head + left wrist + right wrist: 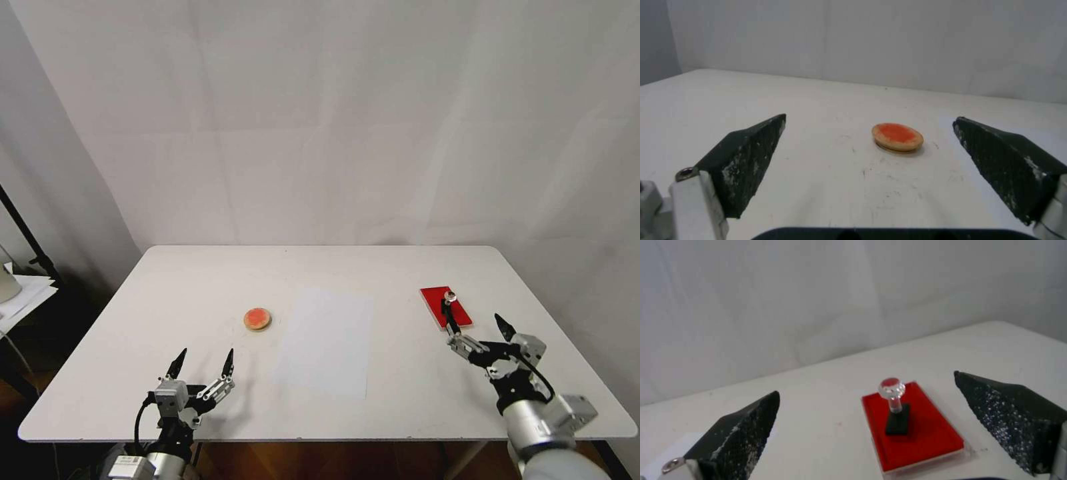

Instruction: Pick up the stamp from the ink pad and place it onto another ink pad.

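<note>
Stamp (894,406) upright on red ink pad (925,436), lower right of head frame; just ahead of right gripper (479,323), fingers wide. Left gripper (203,360) wide, farther off.

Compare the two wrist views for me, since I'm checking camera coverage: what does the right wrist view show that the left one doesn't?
Right wrist view: the stamp standing upright on the red ink pad, framed ahead of the open right gripper.

Left wrist view: the round ink pad, ahead of the open left gripper and bare on top.

Both share the white table and the pale backdrop.
</note>
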Controlling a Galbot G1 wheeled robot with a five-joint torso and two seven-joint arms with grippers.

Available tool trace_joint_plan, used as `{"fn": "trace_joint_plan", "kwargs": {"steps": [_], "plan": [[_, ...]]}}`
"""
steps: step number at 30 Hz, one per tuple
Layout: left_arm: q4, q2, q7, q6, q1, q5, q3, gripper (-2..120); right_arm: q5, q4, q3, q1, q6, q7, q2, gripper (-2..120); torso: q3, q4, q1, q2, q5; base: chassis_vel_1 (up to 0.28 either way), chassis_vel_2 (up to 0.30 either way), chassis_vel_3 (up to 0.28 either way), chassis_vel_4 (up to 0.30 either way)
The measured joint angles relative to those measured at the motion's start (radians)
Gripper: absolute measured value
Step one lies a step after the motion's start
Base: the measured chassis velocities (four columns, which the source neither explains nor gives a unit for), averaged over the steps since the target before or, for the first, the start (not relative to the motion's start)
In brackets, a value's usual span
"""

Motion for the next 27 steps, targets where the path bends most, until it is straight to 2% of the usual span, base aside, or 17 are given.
{"fn": "trace_joint_plan", "kwargs": {"steps": [5, 11, 21, 27], "plan": [[0.0, 0.0, 0.0, 0.0, 0.0, 0.0, 0.0, 100, 0.056, -0.165, -0.107, 0.162, -0.015, 0.016, -0.036, 100, 0.0, -0.0003, 0.0, 0.0, 0.0001, 0.0, 0.0, 0.0, 0.0], [0.0, 0.0, 0.0, 0.0, 0.0, 0.0, 0.0, 100, 0.055, -0.283, -0.207, 0.315, -0.015, 0.015, -0.023, 100, 0.0, 0.0, 0.0, 0.0, -0.0002, 0.0, 0.0, 0.0, 0.0], [0.0, 0.0, 0.0, 0.0, 0.0, 0.0, 0.0, 100, 0.038, -0.347, -0.26, 0.376, -0.016, 0.015, 0.002, 100, 0.0, -0.0002, 0.0, 0.0, -0.0002, 0.0, 0.0, 0.0, 0.0], [0.0, 0.0, 0.0, 0.0, 0.0, 0.0, 0.0, 100, 0.038, -0.358, -0.266, 0.383, -0.015, 0.016, 0.002, 94, 0.0, -0.0001, 0.0, 0.0, -0.0002, 0.0, 0.0, 0.0, 0.0]]}}
